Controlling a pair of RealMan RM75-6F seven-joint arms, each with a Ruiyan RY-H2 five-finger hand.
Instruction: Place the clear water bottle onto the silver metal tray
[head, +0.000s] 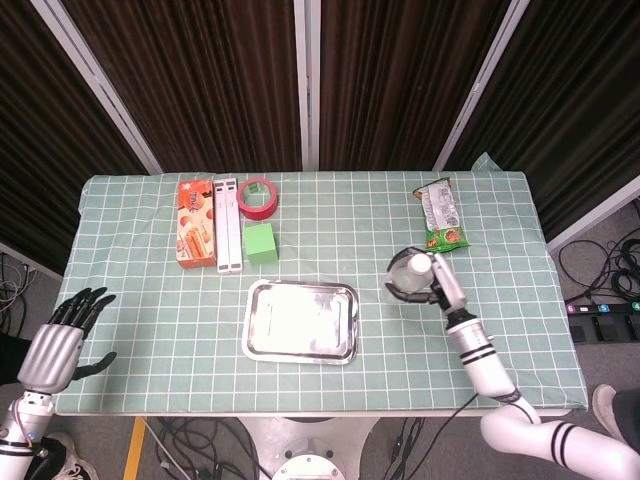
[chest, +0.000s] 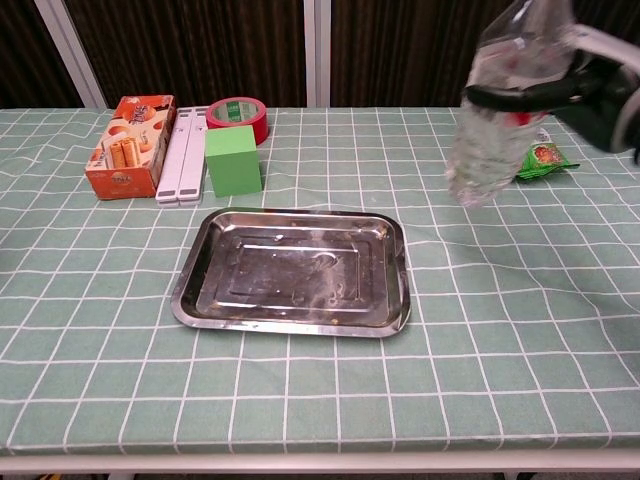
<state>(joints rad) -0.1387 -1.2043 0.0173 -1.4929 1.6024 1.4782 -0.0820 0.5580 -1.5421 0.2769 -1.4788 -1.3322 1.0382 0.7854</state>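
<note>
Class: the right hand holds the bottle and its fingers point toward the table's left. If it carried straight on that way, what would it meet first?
Probably nothing soon: the right hand holds the bottle above the cloth. The tray lies lower and nearer; the green block stands further left, though depth is unclear.

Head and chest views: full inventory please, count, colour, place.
bottle: 1, clear, held off the table, right of the tray
tray: 1, silver, centre of the table
block: 1, green, behind the tray's left corner
tape roll: 1, red, behind the block
white bars: 2, white, side by side, left of the block
box: 1, orange, left of the bars
snack bag: 1, green, far right
tablecloth: 1, green with white grid, covers the table
left hand: 1, black fingers, spread, off the table's near left corner
right hand: 1, holds the bottle
</note>
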